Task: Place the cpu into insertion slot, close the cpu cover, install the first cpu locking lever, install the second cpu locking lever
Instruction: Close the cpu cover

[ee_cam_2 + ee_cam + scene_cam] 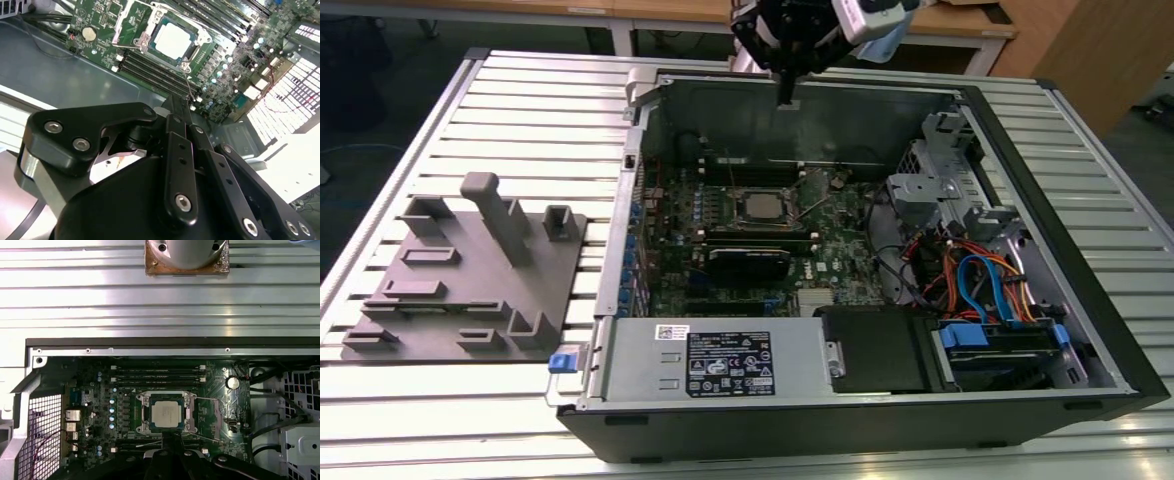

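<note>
Slatted metal table [520,100]; open computer case [854,125] holds cpu [166,412] in insertion slot [142,400], cpu cover [189,412] open; tool [783,98] closed, empty.

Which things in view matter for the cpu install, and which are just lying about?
In play: silver-grey square cpu, thin silver cpu cover frame, black hand.
Lying about: grey moulded fixture tray, silver power supply box, blue and orange cables.
</note>
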Controlling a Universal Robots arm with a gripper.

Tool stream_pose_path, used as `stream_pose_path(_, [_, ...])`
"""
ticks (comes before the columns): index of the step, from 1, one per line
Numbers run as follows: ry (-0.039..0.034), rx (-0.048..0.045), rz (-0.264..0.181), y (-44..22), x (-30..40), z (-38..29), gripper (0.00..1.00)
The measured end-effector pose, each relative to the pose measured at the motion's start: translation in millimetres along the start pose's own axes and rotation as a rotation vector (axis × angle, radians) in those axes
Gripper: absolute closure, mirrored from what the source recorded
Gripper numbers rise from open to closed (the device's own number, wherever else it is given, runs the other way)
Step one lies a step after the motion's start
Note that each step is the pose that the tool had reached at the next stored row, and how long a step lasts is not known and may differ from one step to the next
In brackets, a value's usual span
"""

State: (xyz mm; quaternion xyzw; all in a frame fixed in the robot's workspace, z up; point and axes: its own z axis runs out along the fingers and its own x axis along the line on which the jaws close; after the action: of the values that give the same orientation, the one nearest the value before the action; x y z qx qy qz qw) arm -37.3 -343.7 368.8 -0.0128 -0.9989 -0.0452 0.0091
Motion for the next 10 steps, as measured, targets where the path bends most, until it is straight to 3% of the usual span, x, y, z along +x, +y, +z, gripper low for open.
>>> stream_pose_path(3, [0.0001,0.0,0.0,-0.4,-3.9,5.2,0.9])
stream_pose_path(7, [0.0,0.0002,0.0,-0.5,-15.1,9.8,0.9])
stream_pose_path(10, [0.0,0.0001,0.0,-0.6,-16.2,11.5,0.9])
